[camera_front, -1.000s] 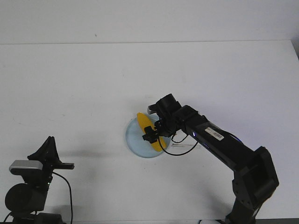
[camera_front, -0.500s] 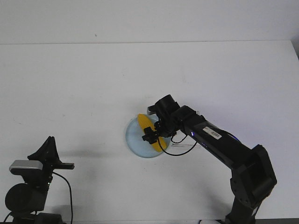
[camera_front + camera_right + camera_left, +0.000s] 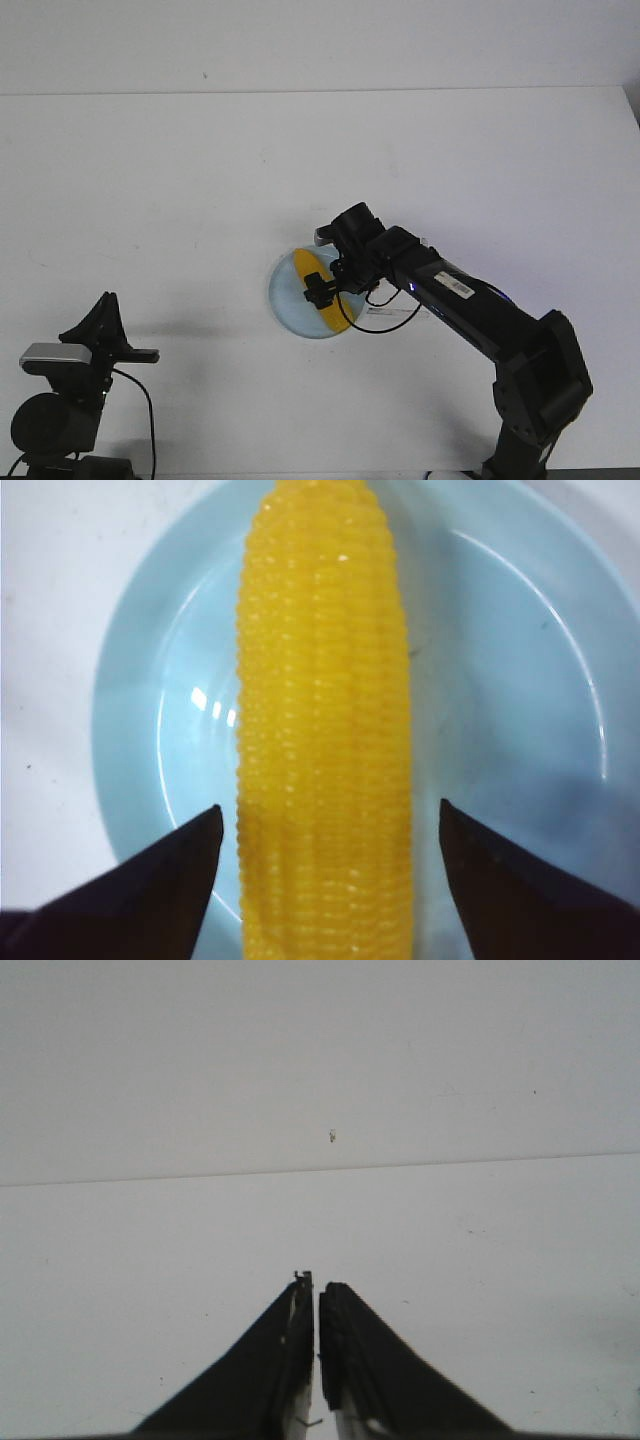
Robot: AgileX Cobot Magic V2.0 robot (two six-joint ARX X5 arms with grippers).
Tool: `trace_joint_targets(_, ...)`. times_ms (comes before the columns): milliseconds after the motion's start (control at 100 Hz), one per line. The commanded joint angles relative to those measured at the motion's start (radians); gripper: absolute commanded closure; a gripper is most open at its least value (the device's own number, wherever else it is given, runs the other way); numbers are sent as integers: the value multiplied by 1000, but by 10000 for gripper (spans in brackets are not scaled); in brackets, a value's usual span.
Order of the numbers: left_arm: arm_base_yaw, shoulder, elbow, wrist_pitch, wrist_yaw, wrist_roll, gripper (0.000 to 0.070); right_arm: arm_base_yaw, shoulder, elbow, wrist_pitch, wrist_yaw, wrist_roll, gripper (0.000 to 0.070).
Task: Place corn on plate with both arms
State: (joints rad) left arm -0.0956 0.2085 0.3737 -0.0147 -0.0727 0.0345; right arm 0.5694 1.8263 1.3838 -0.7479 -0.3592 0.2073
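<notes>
Corn: the corn [image 3: 325, 730] is lying lengthwise across the plate [image 3: 520, 680], its body resting in the shallow well, and in the front view [image 3: 318, 280] it is running diagonally over the dish.

Plate: the pale blue plate [image 3: 290, 300] is sitting on the white counter [image 3: 150, 180] near the middle, in front of my right arm.

Right jaws: my right jaws [image 3: 328, 880] are standing spread wider than the cob, one finger on each side with blue plate showing in both gaps, so I am touching nothing and gripping nothing.

Why so: I am judging that the cob is already bearing its own weight on the plate, and the wide spread is letting me clear its sides without dragging or rolling it.

Left jaws: my left jaws [image 3: 317, 1360] are pressed together with only a thin slit between the fingers, empty, and pointing over bare counter toward the far edge.

Left arm: it is parked at the near left corner [image 3: 95, 340], well apart from the plate, out of the right arm's way.

Progress: the placing itself is looking done.

Next: I am reckoning on a straight lift away from the cob.

Risk: the cob is round, so a finger brushing its side could roll it toward the rim.
</notes>
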Motion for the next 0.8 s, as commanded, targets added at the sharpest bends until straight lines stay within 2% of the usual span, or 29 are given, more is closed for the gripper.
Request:
trace_joint_targets(0, 1, -1, 3, 13, 2, -5, 699, 7, -11, 11, 19, 8, 5, 212)
trace_joint_targets(210, 1, -1, 3, 13, 2, -5, 699, 1, -95, 11, 53, 80, -5, 213)
trace_joint_targets(390, 1, -1, 3, 13, 2, -5, 699, -19, -143, 10, 58, 137, -62, 225)
trace_joint_targets(450, 1, -1, 3, 13, 2, -5, 699, -36, -159, 3, 56, 171, -79, 292)
trace_joint_targets(540, 1, -1, 3, 13, 2, -5, 699, -65, -196, -31, 70, 251, -84, 446)
trace_joint_targets(590, 1, -1, 3, 13, 2, -5, 699, -83, -217, -53, 81, 281, -95, 498)
trace_joint_targets(640, 1, -1, 3, 13, 2, -5, 699, -105, -246, -88, 106, 304, -111, 531)
trace_joint_targets(740, 1, -1, 3, 13, 2, -5, 699, -157, -315, -180, 188, 314, -132, 549)
trace_joint_targets(790, 1, -1, 3, 13, 2, -5, 699, -186, -349, -230, 237, 310, -134, 607)
